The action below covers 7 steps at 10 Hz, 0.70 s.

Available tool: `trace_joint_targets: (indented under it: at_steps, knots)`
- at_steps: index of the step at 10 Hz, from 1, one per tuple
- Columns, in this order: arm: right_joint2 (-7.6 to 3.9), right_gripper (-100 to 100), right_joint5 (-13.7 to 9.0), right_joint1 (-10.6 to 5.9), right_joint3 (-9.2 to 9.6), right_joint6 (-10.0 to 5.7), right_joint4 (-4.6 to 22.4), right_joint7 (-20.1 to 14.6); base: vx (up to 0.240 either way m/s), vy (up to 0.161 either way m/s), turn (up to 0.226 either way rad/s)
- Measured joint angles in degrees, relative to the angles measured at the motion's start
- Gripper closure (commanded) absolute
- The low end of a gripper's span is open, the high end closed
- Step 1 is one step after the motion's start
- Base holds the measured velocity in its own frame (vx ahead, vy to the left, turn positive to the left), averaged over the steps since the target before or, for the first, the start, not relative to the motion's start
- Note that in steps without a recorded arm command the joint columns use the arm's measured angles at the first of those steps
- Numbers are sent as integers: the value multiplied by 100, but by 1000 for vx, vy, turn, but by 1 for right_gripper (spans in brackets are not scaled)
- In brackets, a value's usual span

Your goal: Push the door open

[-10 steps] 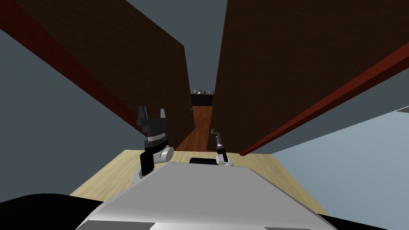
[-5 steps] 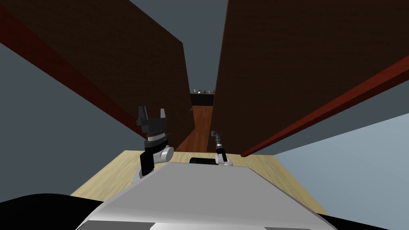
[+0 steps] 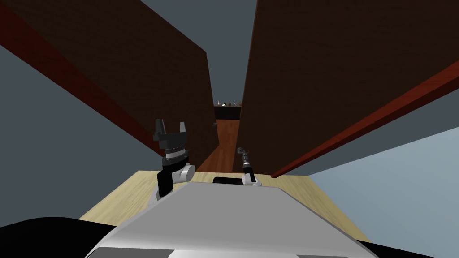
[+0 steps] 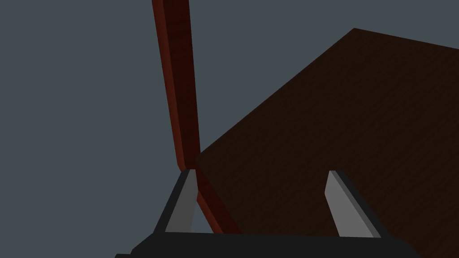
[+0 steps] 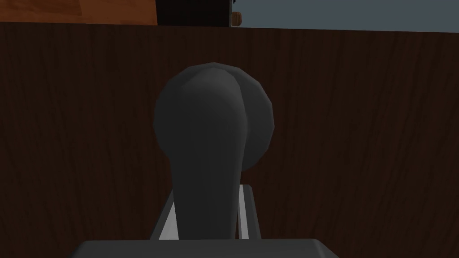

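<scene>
**Progress.** The task is under way but is not finished. The right gripper is gripping the dark grey door handle. In the right wrist view its fingers are pressing the sides of the lever. The handle's round base is sitting against the dark brown door directly behind it.

**Position of the door.** The door is standing ahead and to the robot's right, with its free edge just beside the right gripper. A second dark brown panel is standing to the left. Between the two a narrow gap is showing a strip of reddish wood floor and, far beyond, a dark desk. The desk is carrying small things that are too small to identify.

**Remaining work.** Judging from the gap, the door is standing only partly open. The grasp on the handle appears secured, and most of the push seems to be outstanding. The door would need to swing well clear before the task could count as done.

**Left arm.** The left gripper is standing raised near the left panel. Its fingers are spread apart and holding nothing. They are facing the brown panel and a red-brown frame strip.

**Markings.** No brand, label or writing is showing on the door, the handle or the frame.
</scene>
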Motion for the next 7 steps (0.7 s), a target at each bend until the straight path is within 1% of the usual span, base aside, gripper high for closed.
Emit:
trace_joint_targets:
  at_steps: [1, 2, 3, 4, 5, 6, 7]
  knots:
    - [-22, 100, -25, -94, -48, -75, 158, 2, 115, 49, -38]
    - [-41, 100, -39, -129, -82, -116, 171, 10, 61, 10, 3]
    - [-52, 100, -42, -106, -94, -99, 77, 26, 155, 26, -41]
    - [-95, 100, -64, -99, -129, -89, 81, 33, 194, 73, -65]
    - [-103, 100, -84, -59, -169, -71, 49, 69, 169, 62, -70]
    - [-137, 100, -118, -101, -230, -63, 86, 90, 185, 57, -64]
    - [-175, 100, -148, -91, -287, -65, 72, 104, 181, 85, -77]
